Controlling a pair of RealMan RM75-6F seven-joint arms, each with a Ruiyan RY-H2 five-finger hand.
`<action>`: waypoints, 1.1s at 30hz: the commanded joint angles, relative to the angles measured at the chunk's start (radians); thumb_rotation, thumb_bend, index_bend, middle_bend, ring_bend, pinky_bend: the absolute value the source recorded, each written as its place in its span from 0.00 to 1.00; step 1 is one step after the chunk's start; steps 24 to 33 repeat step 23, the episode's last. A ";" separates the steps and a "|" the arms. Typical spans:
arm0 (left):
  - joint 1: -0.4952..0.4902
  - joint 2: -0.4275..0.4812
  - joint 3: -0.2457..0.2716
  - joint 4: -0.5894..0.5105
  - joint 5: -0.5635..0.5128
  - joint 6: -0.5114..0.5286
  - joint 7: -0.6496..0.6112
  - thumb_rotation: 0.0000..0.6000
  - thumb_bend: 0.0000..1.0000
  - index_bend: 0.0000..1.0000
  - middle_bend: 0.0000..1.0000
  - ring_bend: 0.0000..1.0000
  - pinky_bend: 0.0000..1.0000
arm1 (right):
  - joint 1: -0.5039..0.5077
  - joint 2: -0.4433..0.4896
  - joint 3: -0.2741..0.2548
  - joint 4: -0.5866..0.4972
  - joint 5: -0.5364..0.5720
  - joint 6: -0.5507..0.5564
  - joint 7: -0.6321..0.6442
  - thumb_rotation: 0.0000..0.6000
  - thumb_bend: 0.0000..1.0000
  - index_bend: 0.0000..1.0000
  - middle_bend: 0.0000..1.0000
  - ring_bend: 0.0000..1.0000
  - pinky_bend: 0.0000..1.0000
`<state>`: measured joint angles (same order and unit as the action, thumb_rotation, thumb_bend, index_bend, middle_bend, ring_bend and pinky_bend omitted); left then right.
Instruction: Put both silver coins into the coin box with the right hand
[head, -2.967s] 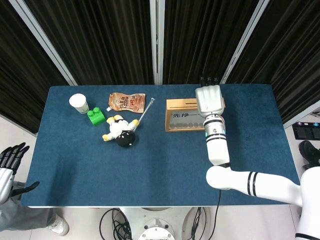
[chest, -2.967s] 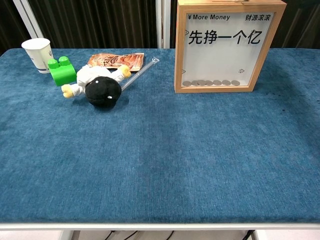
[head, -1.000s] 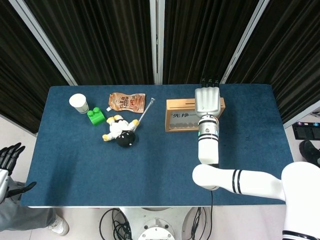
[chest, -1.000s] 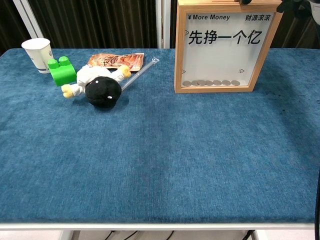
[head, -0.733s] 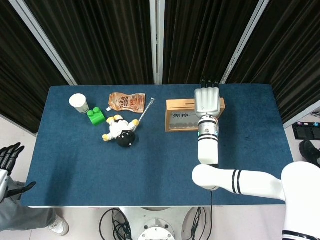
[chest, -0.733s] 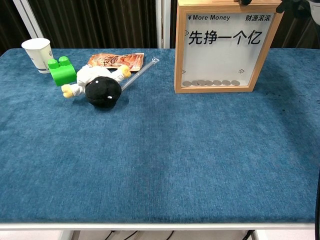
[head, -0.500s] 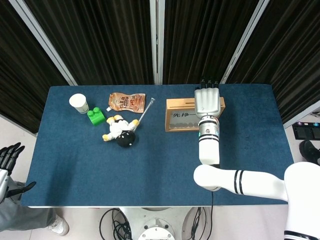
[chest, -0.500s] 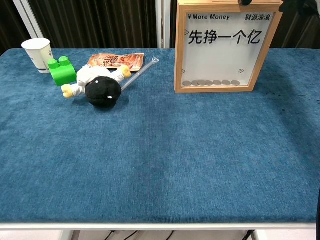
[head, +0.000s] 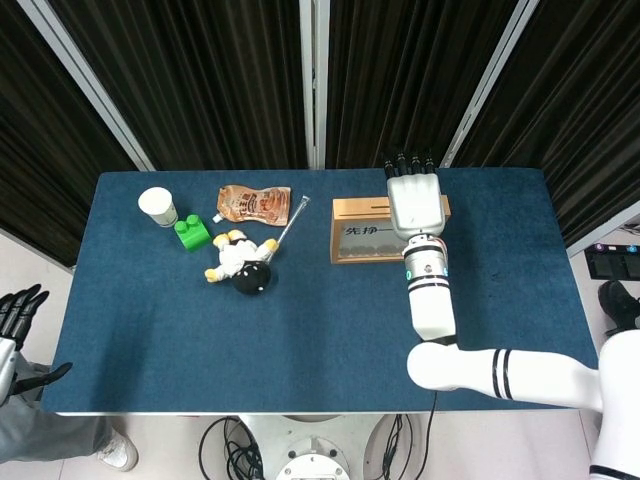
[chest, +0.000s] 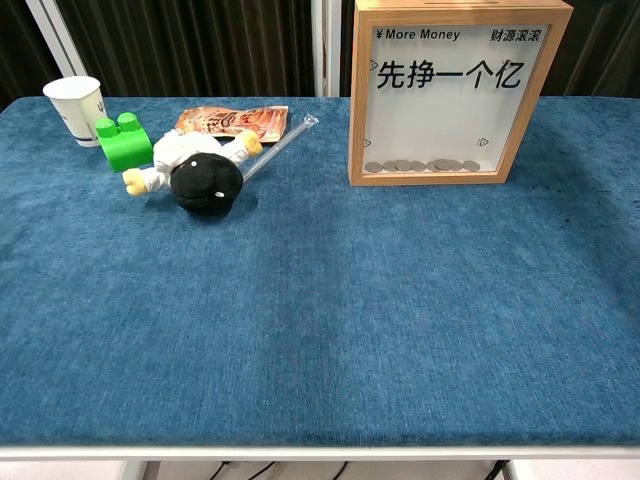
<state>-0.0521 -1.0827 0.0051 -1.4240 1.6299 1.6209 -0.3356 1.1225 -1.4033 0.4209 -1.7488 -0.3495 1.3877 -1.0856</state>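
Seemingly the task is close to its end, or at it. From the head view the right robot hand (head: 416, 203) hangs over the right end of the coin box (head: 372, 230), back of the hand up and fingers (head: 407, 163) reaching past the box's far edge. Its palm side is hidden, but it is open too wide to hold a coin. The chest view does not show this hand at all.

Through the box's clear front in the chest view, a row of silver coins (chest: 421, 166) lies along the bottom, some overlapping. Which of them belong to this task cannot be told, and their count is too small to trust. No loose coin shows on the blue tabletop (head: 300, 330) in either view, which suggests that nothing is left to pick up.

The left robot hand (head: 18, 335) sits off the tabletop's left edge, fingers apart and holding nothing.
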 joint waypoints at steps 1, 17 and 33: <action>0.002 -0.001 -0.001 0.001 -0.003 0.001 0.000 1.00 0.06 0.06 0.01 0.00 0.00 | -0.147 0.135 -0.104 -0.190 -0.249 0.059 0.145 1.00 0.35 0.00 0.00 0.00 0.00; 0.004 -0.018 -0.022 -0.028 -0.035 -0.008 0.192 1.00 0.06 0.06 0.01 0.00 0.00 | -0.873 0.077 -0.631 0.363 -1.073 0.381 0.911 1.00 0.21 0.00 0.00 0.00 0.00; 0.007 -0.026 -0.032 -0.049 -0.060 -0.013 0.268 1.00 0.06 0.06 0.01 0.00 0.00 | -0.933 0.039 -0.592 0.443 -1.060 0.347 0.957 1.00 0.21 0.00 0.00 0.00 0.00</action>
